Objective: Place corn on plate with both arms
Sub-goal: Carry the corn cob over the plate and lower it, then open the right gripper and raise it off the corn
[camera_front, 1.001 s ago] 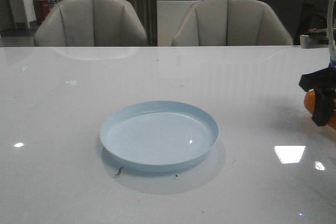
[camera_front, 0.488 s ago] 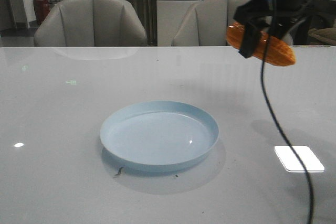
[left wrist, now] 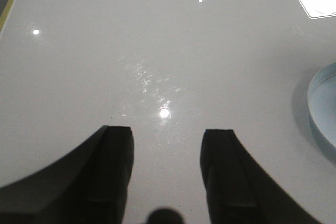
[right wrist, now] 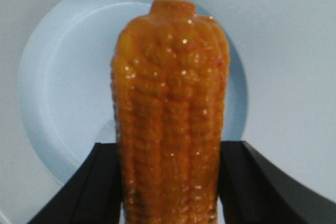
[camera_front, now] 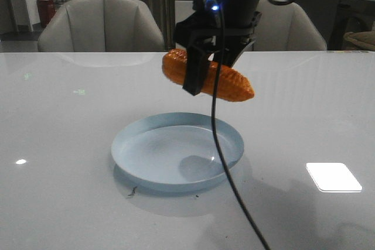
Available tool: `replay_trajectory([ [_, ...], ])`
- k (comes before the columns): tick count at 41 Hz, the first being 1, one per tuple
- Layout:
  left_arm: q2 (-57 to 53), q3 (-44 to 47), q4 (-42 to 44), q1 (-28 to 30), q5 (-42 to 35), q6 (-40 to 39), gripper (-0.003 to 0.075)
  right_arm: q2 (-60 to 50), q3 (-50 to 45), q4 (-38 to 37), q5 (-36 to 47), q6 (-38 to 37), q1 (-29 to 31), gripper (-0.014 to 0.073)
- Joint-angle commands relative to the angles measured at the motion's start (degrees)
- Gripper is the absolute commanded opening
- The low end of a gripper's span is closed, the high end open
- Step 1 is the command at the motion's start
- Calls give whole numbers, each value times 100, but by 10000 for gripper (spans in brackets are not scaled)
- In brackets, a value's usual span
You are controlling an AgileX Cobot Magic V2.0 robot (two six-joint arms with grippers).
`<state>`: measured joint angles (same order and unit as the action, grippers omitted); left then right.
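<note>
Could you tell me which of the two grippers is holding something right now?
The right gripper: its fingers clamp the corn above the plate. The left gripper is open, over bare table.

The right tool [camera_front: 208,71] is matte black with a glowing blue light and a trailing black cable.

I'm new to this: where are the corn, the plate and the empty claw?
corn [camera_front: 234,86]: front view, tapered half.
plate [camera_front: 158,150]: front view, bare floor.
left gripper [left wrist: 165,169]: left wrist view, between fingertips.
</note>
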<state>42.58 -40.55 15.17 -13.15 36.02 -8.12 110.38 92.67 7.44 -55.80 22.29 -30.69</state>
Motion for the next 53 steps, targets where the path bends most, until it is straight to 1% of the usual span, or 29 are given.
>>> replay_trajectory([
  [1, -30, -158, 76, 15, -378, -59, 379, -123, 200, 79, 7, 98, -156, 59],
  [17, -30, -158, 76, 15, -378, -59, 379, 552, 200, 86, 44, 98, -226, 64],
  [20, -30, -158, 76, 15, -378, -59, 379, 614, 200, 86, 88, 98, -226, 90],
  [22, -30, -158, 76, 15, -378, -59, 379, 628, 200, 86, 111, 98, -226, 132],
  [25, -30, -158, 76, 15, -378, -59, 379, 628, 200, 86, 138, 98, -226, 219],
  [31, -30, -158, 76, 15, -378, -59, 379, 628, 200, 86, 157, 92, -226, 439],
  [34, -30, -158, 76, 15, -378, -59, 379, 628, 200, 86, 176, 92, -226, 510],
  [36, -30, -158, 76, 15, -378, -59, 379, 628, 207, 86, 158, 92, -226, 539],
  [45, -30, -158, 76, 15, -378, -59, 379, 628, 587, 114, -229, 62, -226, 548],
  [53, -30, -158, 76, 15, -378, -59, 379, 628, 1412, 130, -1489, 23, -215, 548],
])
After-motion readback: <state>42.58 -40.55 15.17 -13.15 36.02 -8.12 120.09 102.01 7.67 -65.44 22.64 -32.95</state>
